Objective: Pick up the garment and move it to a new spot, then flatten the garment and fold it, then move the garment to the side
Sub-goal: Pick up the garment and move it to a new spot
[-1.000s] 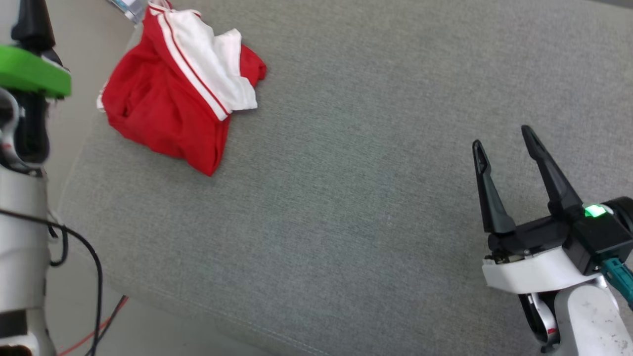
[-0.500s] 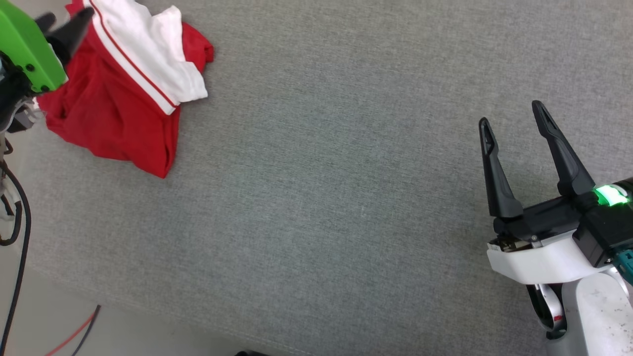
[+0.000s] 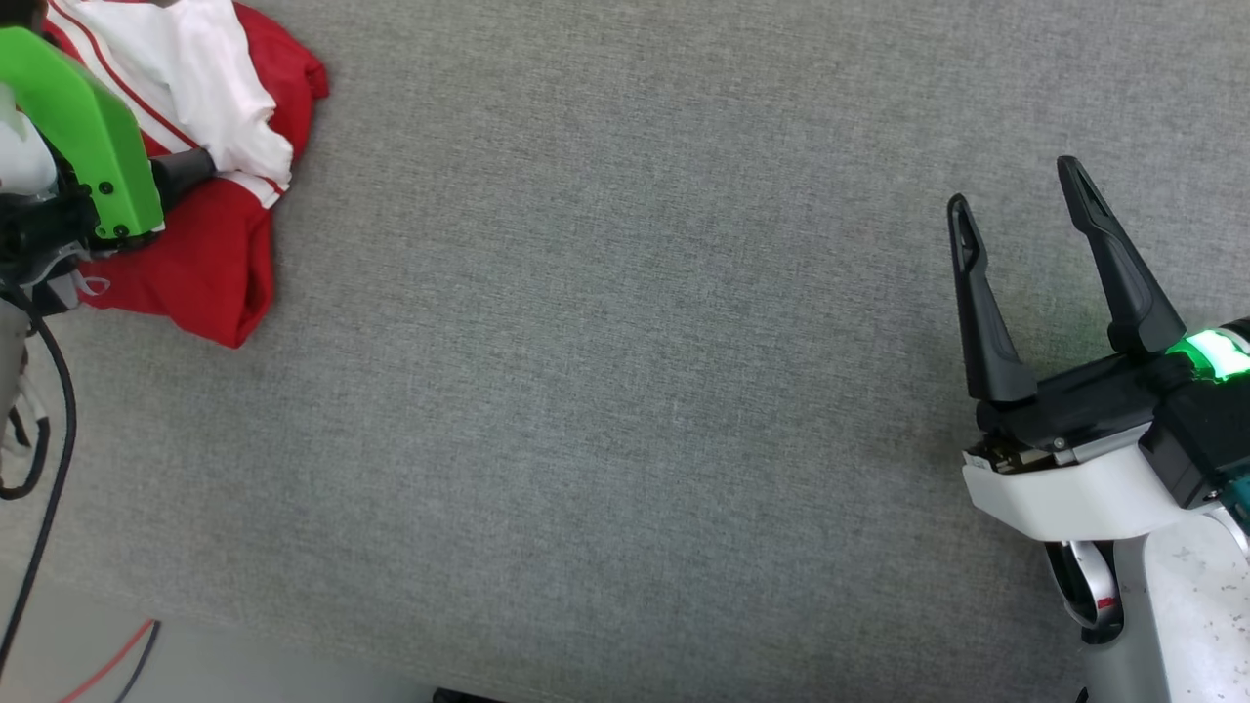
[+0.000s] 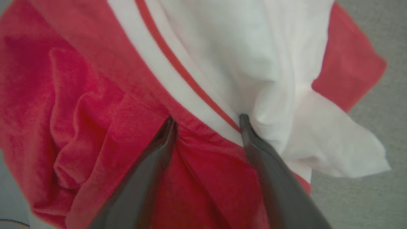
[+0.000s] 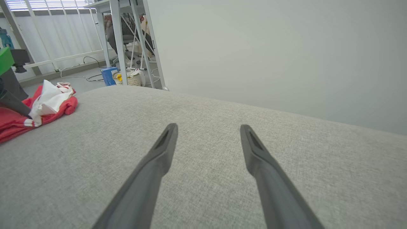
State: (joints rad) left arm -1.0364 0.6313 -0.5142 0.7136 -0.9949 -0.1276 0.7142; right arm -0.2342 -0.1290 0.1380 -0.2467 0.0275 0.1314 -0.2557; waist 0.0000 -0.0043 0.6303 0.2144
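Observation:
The garment point(image 3: 210, 264) lies crumpled at the far left of the grey cushion, red cloth with a white sleeve point(image 3: 200, 83) and striped trim on top. No print shows. My left gripper point(image 4: 207, 120) is open, its two dark fingers point(image 4: 159, 152) spread and their tips pressed into the cloth, one on the red part and one at the striped edge of the white sleeve. One of its fingers point(image 3: 186, 168) pokes out under a green bracket point(image 3: 88, 127). My right gripper point(image 3: 1016, 186) is open over bare cushion at the right, far from the garment point(image 5: 16, 122).
The grey cushion point(image 3: 625, 391) spreads wide between the grippers. Its front edge runs along the lower left, with floor and red and black cables point(image 3: 107, 664) below. Beyond the cushion stand white table legs point(image 5: 127, 41), a blue box point(image 5: 108, 75), a basket point(image 5: 128, 79) and a pale wall.
The camera has turned, so the whole picture slid left. My left gripper has come down onto the garment and set its open fingers into the cloth. The right gripper stays open.

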